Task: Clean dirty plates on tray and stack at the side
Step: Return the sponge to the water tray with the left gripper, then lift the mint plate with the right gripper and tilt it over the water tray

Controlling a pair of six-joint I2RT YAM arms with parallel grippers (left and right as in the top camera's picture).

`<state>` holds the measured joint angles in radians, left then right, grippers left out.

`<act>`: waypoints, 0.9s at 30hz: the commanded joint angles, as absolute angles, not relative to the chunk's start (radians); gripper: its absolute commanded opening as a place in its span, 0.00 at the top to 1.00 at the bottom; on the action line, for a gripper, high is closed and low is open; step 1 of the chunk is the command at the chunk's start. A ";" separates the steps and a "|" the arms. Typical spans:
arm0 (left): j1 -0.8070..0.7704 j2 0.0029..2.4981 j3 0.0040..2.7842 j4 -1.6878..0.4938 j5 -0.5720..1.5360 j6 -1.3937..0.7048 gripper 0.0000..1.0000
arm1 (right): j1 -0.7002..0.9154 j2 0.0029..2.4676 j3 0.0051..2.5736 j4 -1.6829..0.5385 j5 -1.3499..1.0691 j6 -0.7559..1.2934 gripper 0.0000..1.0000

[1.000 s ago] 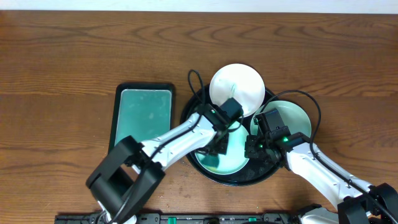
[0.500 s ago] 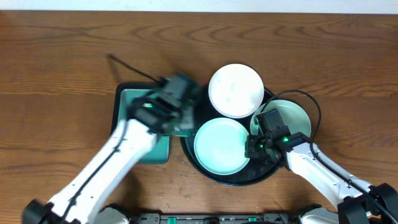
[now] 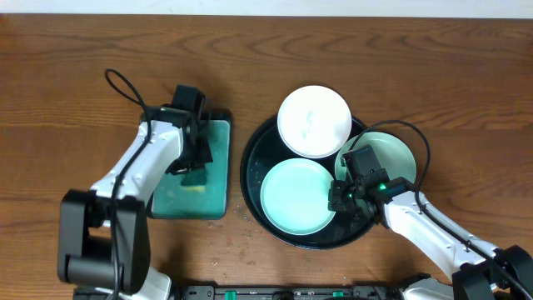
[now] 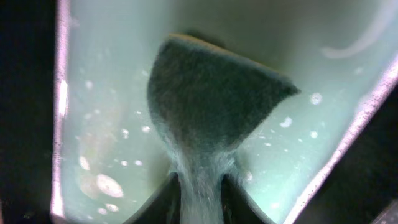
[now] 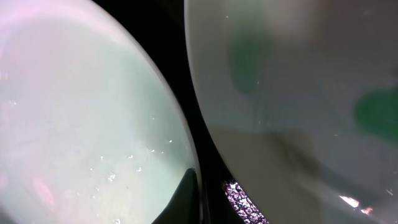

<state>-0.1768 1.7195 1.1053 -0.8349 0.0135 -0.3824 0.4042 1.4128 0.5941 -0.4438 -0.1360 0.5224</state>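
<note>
1. Plates (image 3: 314,121): all three lie on the tray (image 3: 250,158), and none is stacked at the side yet. The white plate (image 3: 314,121) is at the far edge. The middle mint plate (image 3: 297,197) is at the centre. The right mint plate (image 3: 390,157) rides over the tray's right rim.
2. The left tool (image 4: 200,190) pinches a dark sponge (image 4: 211,106) low over the rectangular dish (image 3: 216,200) of teal liquid, which sits on the worktop (image 3: 83,67) just beside the tray. It is probably there to wet or rinse the sponge. I cannot tell whether the sponge touches the liquid.
3. The right tool (image 3: 341,200) sits between the two mint plates at the middle one's rim, likely to steady it for wiping. Both fingers show, one on each side of the rim, so it seems to grip.
4. Green light reflections show on the right mint plate, so I cannot tell whether it needs cleaning. The middle plate looks wet and unsmeared.
</note>
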 commanded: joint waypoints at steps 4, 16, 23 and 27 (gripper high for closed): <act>-0.168 1.602 1.118 -0.873 0.064 -0.359 0.49 | 0.402 1.417 0.622 -0.433 -0.083 0.515 0.99; -0.169 1.206 1.119 -0.938 0.064 -0.359 0.29 | 0.426 1.418 1.055 -0.700 -0.128 0.406 0.99; -0.169 1.128 1.119 -0.942 0.064 -0.359 0.27 | 0.540 1.429 1.165 -0.507 -0.068 0.406 0.99; -0.169 1.127 1.119 -0.984 0.064 -0.360 0.27 | 0.659 1.508 1.165 -0.361 0.055 0.404 0.99</act>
